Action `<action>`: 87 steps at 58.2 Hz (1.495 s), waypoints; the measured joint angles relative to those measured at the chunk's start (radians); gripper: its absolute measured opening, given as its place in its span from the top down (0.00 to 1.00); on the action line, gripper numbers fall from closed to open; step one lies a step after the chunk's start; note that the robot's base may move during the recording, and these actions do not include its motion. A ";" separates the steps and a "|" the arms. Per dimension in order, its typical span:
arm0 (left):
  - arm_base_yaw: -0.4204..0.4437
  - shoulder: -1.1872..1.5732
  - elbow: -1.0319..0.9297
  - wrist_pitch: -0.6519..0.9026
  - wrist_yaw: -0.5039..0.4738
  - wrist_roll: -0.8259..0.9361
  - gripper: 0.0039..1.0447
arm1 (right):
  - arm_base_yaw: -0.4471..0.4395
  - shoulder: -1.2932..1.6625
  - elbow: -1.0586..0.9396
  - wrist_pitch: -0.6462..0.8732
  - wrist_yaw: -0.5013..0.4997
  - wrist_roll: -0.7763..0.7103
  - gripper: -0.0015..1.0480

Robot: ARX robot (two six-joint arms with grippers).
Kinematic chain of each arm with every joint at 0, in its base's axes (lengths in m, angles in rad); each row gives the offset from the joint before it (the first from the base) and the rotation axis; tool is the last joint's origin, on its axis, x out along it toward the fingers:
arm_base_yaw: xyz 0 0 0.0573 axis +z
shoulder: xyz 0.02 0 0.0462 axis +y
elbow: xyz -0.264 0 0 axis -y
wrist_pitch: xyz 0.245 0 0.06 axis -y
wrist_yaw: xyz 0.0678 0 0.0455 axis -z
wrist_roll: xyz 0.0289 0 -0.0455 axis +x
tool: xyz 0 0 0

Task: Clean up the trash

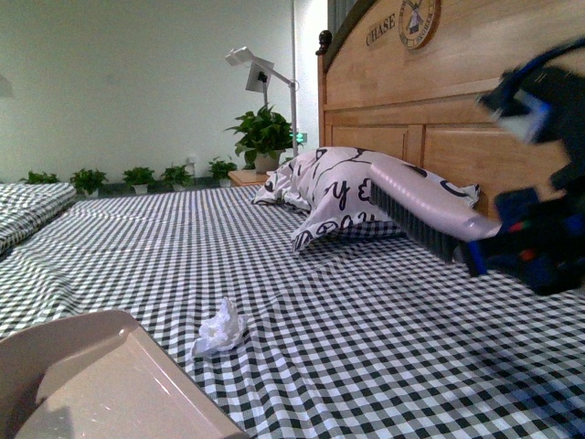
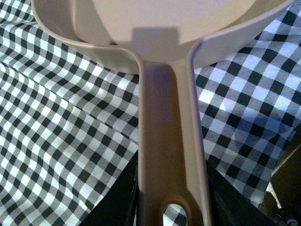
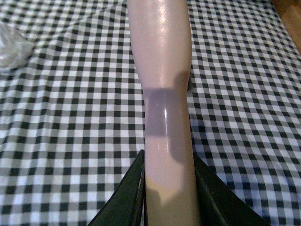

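Observation:
The trash, a small crumpled white tissue wad [image 1: 219, 329], lies on the black-and-white checked bedcover; it also shows blurred at a corner of the right wrist view [image 3: 10, 44]. The beige dustpan [image 1: 101, 384] sits at the near left, a little short of the wad. My left gripper [image 2: 171, 200] is shut on the dustpan's handle [image 2: 169, 141]. My right gripper [image 1: 494, 249] is at the right, shut on the pink handle of the brush [image 1: 422, 212], whose dark bristles point down, above the bed. In the right wrist view the gripper [image 3: 169, 188] grips that handle [image 3: 162, 70].
A white pillow printed with black doodles [image 1: 338, 197] lies against the wooden headboard [image 1: 439, 101] at the back right. Potted plants [image 1: 263, 133] and a lamp stand beyond the bed. A second checked bed edge [image 1: 27, 206] is at the far left.

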 joint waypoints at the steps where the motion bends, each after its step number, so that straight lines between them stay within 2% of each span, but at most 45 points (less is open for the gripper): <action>1: 0.000 0.000 0.000 0.000 0.000 0.000 0.74 | 0.000 0.034 0.016 0.008 0.006 -0.008 0.79; 7: 0.000 0.000 0.000 0.000 0.000 0.001 0.74 | 0.024 0.232 0.123 0.080 0.058 -0.046 0.79; 20: 0.000 0.000 0.000 0.000 0.000 0.002 0.74 | 0.056 0.438 0.240 0.120 0.097 -0.090 0.79; 31: 0.000 0.000 0.000 0.000 0.000 0.002 0.74 | 0.085 0.580 0.340 0.117 0.126 -0.117 0.79; 39: 0.000 0.000 0.000 0.000 0.000 0.002 0.74 | 0.118 0.666 0.414 0.072 0.111 -0.133 0.79; 44: 0.000 0.000 0.000 0.000 0.000 0.003 0.74 | 0.132 0.675 0.430 0.031 0.055 -0.128 0.79; 49: 0.000 0.000 0.000 0.000 0.000 0.003 0.74 | 0.146 0.666 0.428 -0.019 -0.056 -0.130 0.79; 53: 0.000 0.000 0.000 0.000 0.000 0.003 0.74 | 0.157 0.636 0.410 -0.058 -0.204 -0.146 0.79; 55: 0.000 0.000 0.000 0.000 0.000 0.003 0.74 | 0.159 0.622 0.399 -0.072 -0.239 -0.153 0.79; 56: 0.000 0.000 0.000 0.000 0.000 0.003 0.74 | 0.162 0.604 0.386 -0.087 -0.300 -0.160 0.79; 58: 0.000 0.000 0.000 0.000 0.000 0.003 0.74 | 0.163 0.586 0.373 -0.102 -0.335 -0.170 0.79; 59: 0.000 0.000 0.000 0.000 0.000 0.003 0.74 | 0.163 0.566 0.361 -0.118 -0.390 -0.179 0.79; 67: 0.000 0.000 0.000 0.000 0.000 0.004 0.74 | 0.145 0.444 0.303 -0.202 -0.573 -0.234 0.79; 70: 0.000 0.000 0.000 0.000 0.000 0.004 0.74 | 0.125 0.401 0.286 -0.206 -0.578 -0.249 0.79; 79: 0.000 0.000 0.000 0.000 0.000 0.005 0.74 | 0.030 0.306 0.229 -0.141 -0.504 -0.244 0.79; 87: 0.000 0.000 0.000 0.000 0.000 0.005 0.74 | -0.018 0.248 0.185 -0.078 -0.507 -0.193 0.79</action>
